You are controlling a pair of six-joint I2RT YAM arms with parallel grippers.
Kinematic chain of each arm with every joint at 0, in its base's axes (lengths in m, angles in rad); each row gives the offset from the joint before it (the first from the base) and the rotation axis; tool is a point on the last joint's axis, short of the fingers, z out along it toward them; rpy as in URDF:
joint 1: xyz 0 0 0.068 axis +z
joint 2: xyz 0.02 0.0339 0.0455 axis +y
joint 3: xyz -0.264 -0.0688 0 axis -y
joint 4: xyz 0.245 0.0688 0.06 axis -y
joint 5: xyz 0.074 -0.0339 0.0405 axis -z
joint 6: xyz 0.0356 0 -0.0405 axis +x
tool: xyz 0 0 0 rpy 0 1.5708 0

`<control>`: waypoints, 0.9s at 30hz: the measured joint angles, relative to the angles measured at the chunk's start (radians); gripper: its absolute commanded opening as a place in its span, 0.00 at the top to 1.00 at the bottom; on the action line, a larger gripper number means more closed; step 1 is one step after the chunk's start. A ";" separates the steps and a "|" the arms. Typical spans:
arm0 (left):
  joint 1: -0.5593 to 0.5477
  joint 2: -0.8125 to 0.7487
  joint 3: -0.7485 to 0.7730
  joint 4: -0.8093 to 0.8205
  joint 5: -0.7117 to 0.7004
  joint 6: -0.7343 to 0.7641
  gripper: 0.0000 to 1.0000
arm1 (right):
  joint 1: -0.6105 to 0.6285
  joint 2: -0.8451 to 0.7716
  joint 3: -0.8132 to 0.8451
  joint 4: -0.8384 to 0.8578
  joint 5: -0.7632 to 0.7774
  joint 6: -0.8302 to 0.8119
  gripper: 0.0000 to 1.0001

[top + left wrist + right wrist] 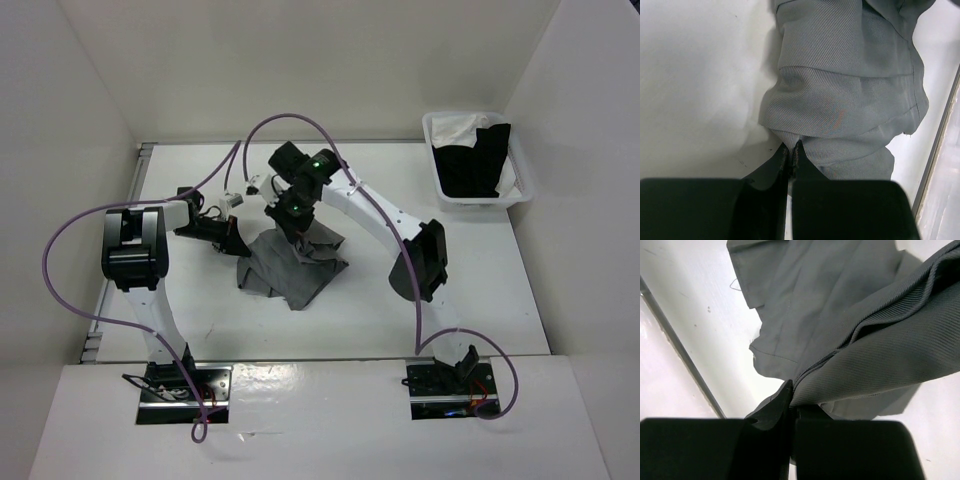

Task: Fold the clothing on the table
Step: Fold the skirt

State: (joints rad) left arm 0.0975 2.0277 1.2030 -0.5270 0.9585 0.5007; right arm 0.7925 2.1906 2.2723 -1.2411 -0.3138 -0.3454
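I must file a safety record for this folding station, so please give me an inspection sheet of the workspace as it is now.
Surface: white table, flat, with a few faint marks.
Job's things: grey skirt, crumpled near the table's middle, not yet folded.
Clutter: white basket at the far right corner, holding a black garment and a white garment.
Grippers: left gripper shut on the skirt's edge; right gripper shut on a raised fold of it.
Cables: purple cables loop free beside both arms.
Surroundings: white walls on three sides; nothing else seen.
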 measured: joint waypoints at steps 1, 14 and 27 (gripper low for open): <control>0.000 0.000 0.000 -0.001 0.000 0.001 1.00 | 0.003 0.010 0.000 -0.003 -0.002 -0.002 1.00; 0.009 0.013 0.013 -0.020 0.012 0.019 1.00 | 0.102 0.116 0.062 -0.029 -0.024 -0.012 1.00; 0.009 0.017 0.015 -0.028 0.019 0.023 1.00 | 0.127 0.213 0.243 -0.045 -0.067 0.006 0.86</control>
State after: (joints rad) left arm 0.1062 2.0449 1.2179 -0.5552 0.9779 0.5240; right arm 0.9195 2.4039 2.5149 -1.2858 -0.3809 -0.3397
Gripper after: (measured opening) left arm 0.018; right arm 0.075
